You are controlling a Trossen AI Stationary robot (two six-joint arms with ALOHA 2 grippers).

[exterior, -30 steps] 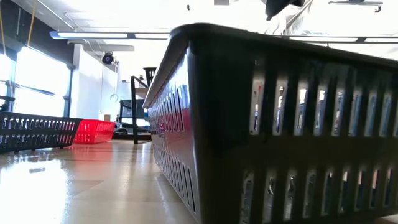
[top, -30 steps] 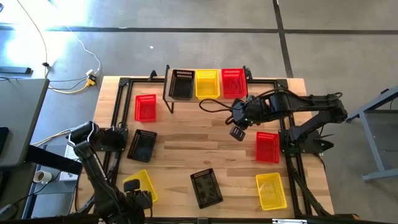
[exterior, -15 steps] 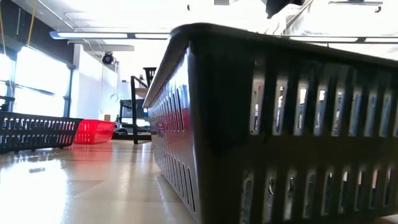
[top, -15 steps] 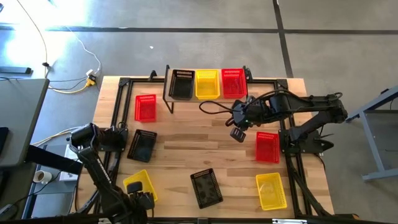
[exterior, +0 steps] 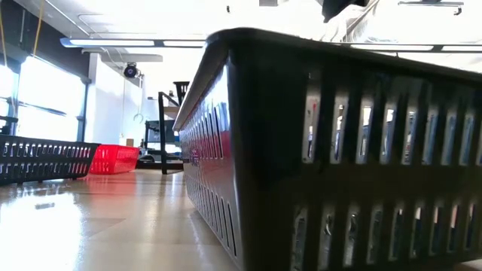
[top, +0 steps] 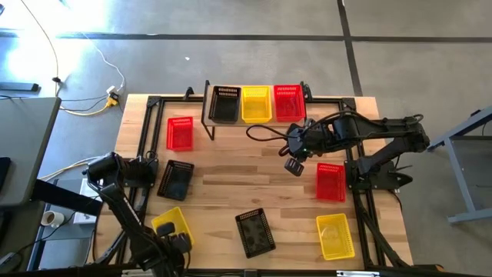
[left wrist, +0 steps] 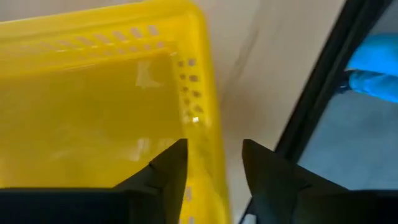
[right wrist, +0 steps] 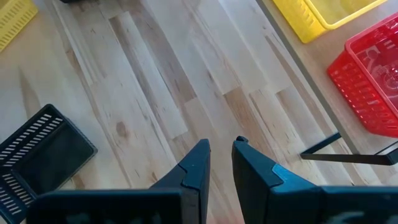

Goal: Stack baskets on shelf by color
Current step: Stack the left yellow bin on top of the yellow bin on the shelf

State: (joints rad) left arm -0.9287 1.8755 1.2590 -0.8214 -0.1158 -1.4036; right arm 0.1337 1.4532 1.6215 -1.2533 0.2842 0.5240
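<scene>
The shelf [top: 255, 121] stands at the table's far edge and carries a black basket [top: 224, 104], a yellow basket [top: 256, 104] and a red basket [top: 287, 102] side by side. Six more baskets rest on their bottoms on the table: red [top: 180, 132], black [top: 176, 179], yellow [top: 171, 225], black [top: 254, 232], yellow [top: 335, 235], red [top: 330, 181]. My left gripper [top: 177, 243] [left wrist: 214, 146] is open at the near-left yellow basket [left wrist: 93, 112], one finger inside and one outside its wall [left wrist: 208, 118]. My right gripper [top: 292, 165] [right wrist: 221, 146] hangs narrowly open above bare table in front of the shelf.
Black metal rails [top: 146, 154] frame the tabletop. In the low view a black basket [exterior: 339, 150] fills the foreground and hides most of the table. Bare wood [top: 246, 173] lies in the middle between the baskets. The shelf's leg [right wrist: 348, 157] stands close to my right gripper.
My left arm has crept a little, its elbow sinking toward the near edge and its gripper coming down at the yellow basket. The baskets stay where they were.
</scene>
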